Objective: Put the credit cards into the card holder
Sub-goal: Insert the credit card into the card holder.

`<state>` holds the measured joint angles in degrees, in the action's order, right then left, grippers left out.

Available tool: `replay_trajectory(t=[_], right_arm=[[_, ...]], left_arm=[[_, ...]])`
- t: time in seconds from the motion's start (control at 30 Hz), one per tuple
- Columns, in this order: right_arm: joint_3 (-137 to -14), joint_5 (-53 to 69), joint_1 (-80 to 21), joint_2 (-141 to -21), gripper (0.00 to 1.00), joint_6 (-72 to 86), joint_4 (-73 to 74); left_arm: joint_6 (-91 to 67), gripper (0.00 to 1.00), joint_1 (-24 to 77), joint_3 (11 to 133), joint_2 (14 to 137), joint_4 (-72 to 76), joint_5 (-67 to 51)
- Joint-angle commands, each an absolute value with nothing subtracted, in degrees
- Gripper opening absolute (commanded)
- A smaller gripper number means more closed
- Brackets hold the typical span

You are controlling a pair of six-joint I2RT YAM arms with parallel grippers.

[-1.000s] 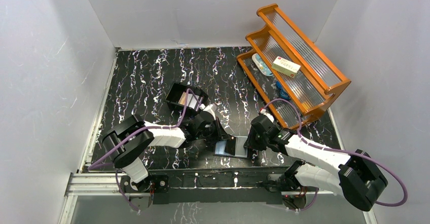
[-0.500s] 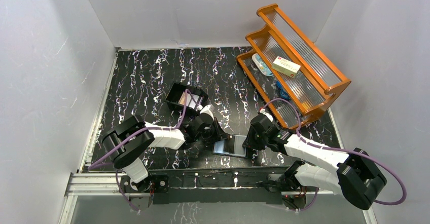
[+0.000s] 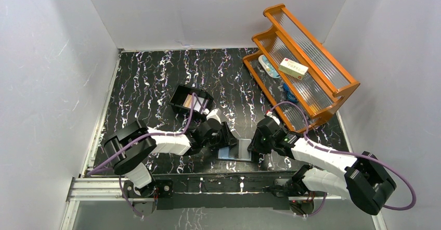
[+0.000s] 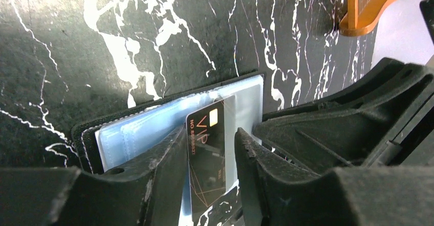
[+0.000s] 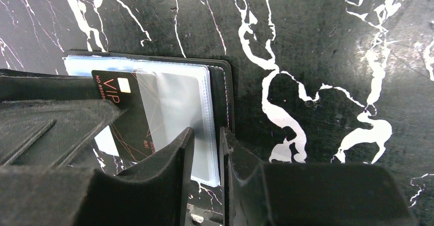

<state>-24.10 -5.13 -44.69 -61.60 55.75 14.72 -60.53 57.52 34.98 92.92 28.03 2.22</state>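
Note:
The card holder (image 3: pixel 239 152) lies open on the black marbled table near the front centre, with its clear blue-tinted sleeves facing up (image 4: pixel 133 131) (image 5: pixel 179 103). My left gripper (image 3: pixel 227 136) (image 4: pixel 211 131) has let go of a black "VIP" credit card (image 4: pixel 207 149) (image 5: pixel 130 113), which lies between its fingers. The card's far end lies over the sleeve. My right gripper (image 3: pixel 253 148) (image 5: pixel 207 131) is almost closed on the holder's right edge and pins it. More cards (image 3: pixel 193 103) sit in a rigid black box (image 3: pixel 179 96) behind the left arm.
An orange wooden rack (image 3: pixel 333 92) stands at the back right. It holds a cream-and-red carton (image 3: pixel 293 68) and small blue items. White walls close in the table on three sides. A metal rail runs along the front edge.
My left gripper has opened in place, letting go of the card over the open holder. My right gripper has shifted slightly left and stays on the holder's edge.

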Motion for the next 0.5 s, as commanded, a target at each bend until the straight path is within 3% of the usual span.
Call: replay_trajectory(t=[0.0,0.47], right_arm=[[-22.38,-4.45,-45.08,-61.29,0.34,56.74,16.31],[-18.08,-0.95,-45.07,-61.57,0.32,59.41,11.72]], left_arm=[[-59.55,0.4,58.7,35.59,89.68,20.91,2.72],[-60.32,0.45,60.33,40.7,90.88,14.26,-0.49]])
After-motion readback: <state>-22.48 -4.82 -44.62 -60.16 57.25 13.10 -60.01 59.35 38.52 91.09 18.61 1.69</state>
